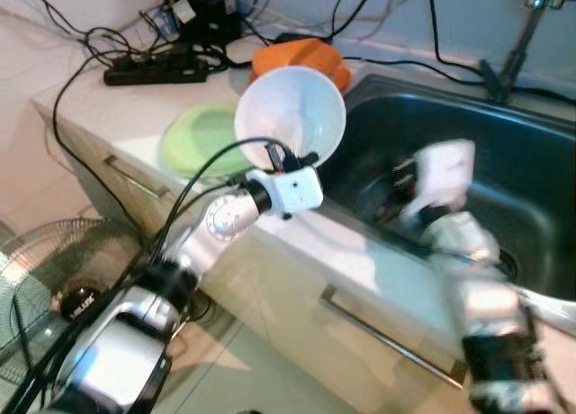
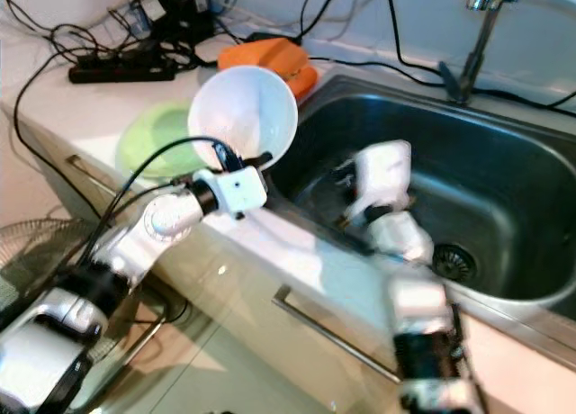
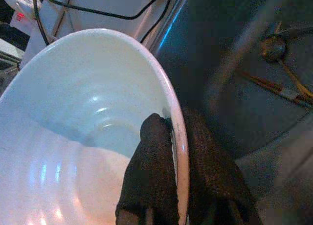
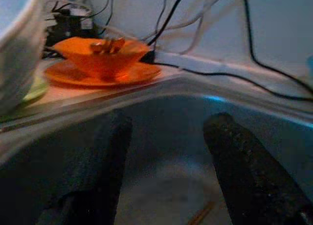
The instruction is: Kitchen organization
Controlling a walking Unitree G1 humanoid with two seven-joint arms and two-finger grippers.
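Note:
My left gripper (image 3: 173, 120) is shut on the rim of a white bowl (image 1: 290, 117), one finger inside and one outside. It holds the bowl tilted on its side above the counter edge, at the left rim of the steel sink (image 1: 513, 153). Inside the sink basin, my right gripper (image 4: 166, 127) is open with nothing between its fingers; it looks blurred in the eye views. A green plate (image 1: 200, 139) lies flat on the counter to the left of the bowl. An orange bowl (image 4: 105, 56) stands on an orange plate at the sink's back left corner.
Thin brown chopsticks (image 3: 288, 83) lie on the sink floor near the drain (image 2: 450, 259). A faucet (image 2: 477, 36) rises at the back right. A power strip (image 1: 157, 67) and cables crowd the back of the counter. A fan (image 1: 36, 270) stands on the floor at left.

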